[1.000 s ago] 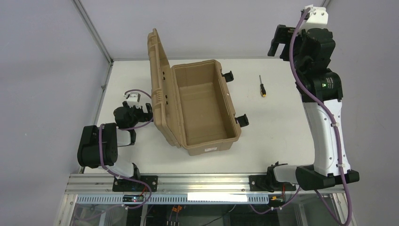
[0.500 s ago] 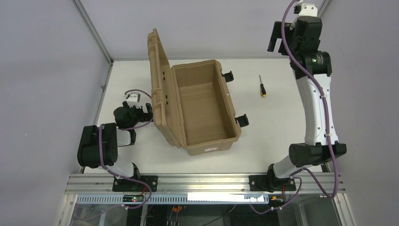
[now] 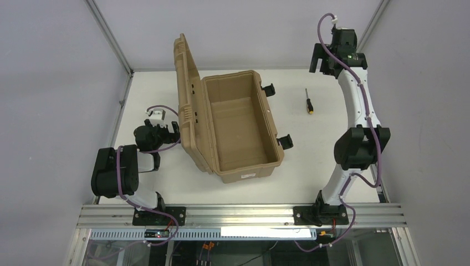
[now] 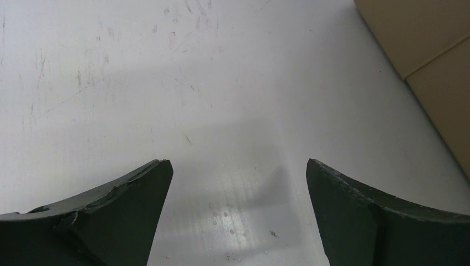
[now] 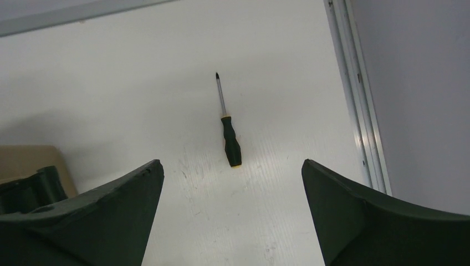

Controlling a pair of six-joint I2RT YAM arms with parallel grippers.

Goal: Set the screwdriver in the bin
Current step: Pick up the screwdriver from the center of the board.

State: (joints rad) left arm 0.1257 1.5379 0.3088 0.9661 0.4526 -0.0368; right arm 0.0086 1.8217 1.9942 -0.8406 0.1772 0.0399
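Where screwdriver (image 5: 227,126) lies, white tabletop (image 5: 111,83) scuffed; grey walls (image 3: 249,27) around.

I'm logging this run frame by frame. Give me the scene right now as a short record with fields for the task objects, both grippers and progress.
screwdriver: flat on the table, right of the bin, tip toward the far edge, not held
bin: lid open, standing up on its left side; nothing seen inside
left gripper: open, low over the table beside the lid
right gripper: open, raised above the screwdriver, no contact
progress: screwdriver not yet picked up
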